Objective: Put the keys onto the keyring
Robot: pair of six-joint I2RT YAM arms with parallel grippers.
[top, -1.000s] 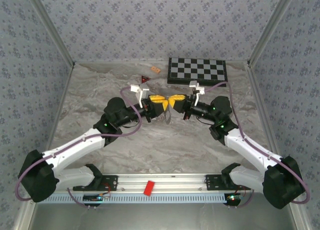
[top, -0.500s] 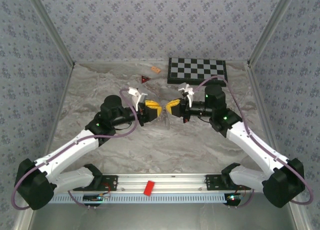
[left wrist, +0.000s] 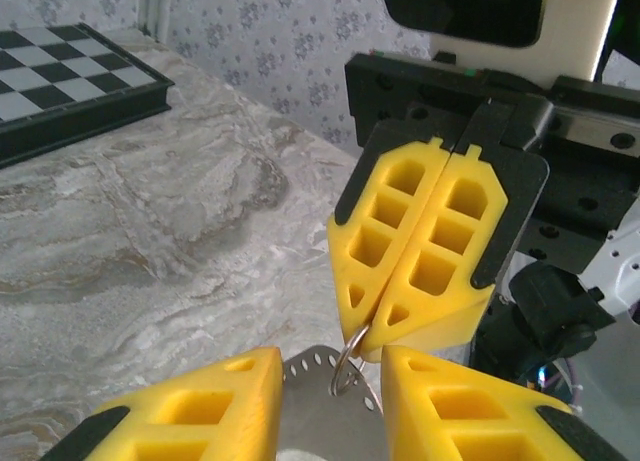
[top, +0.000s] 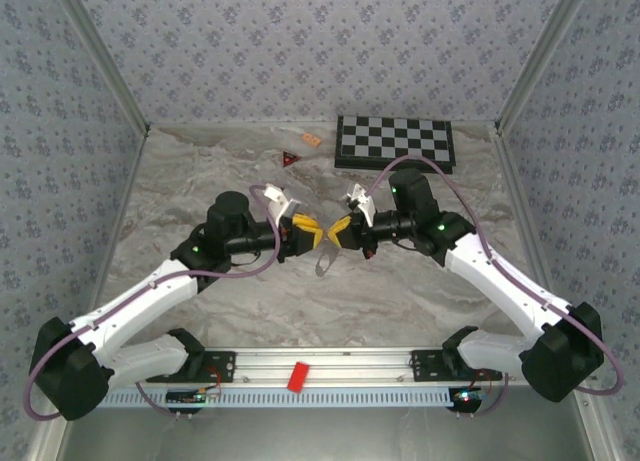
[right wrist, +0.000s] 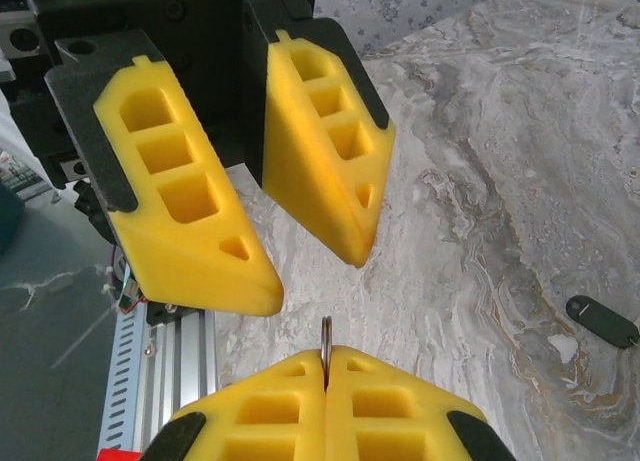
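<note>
Both grippers have slid lower in the frame since a second ago and rolled, so their yellow tips now nearly meet. From above, the left gripper (top: 311, 233) and right gripper (top: 336, 231) face each other at centre frame over the marble table (top: 200, 191), with the silvery keyring (top: 323, 262) dangling just below where they meet. At the left wrist, the left gripper (left wrist: 332, 359) has its fingers apart at the bottom edge. The keyring (left wrist: 315, 411), a perforated tag on a wire loop, shows in the gap, its loop pinched by the right gripper (left wrist: 372, 333), whose fingers are pressed together. At the right wrist, the right gripper (right wrist: 326, 356) clamps the keyring (right wrist: 326, 339) edge-on at bottom centre. The left gripper (right wrist: 310, 279) is spread and empty above, and a black key (right wrist: 601, 322) lies on the marble at the right edge.
</note>
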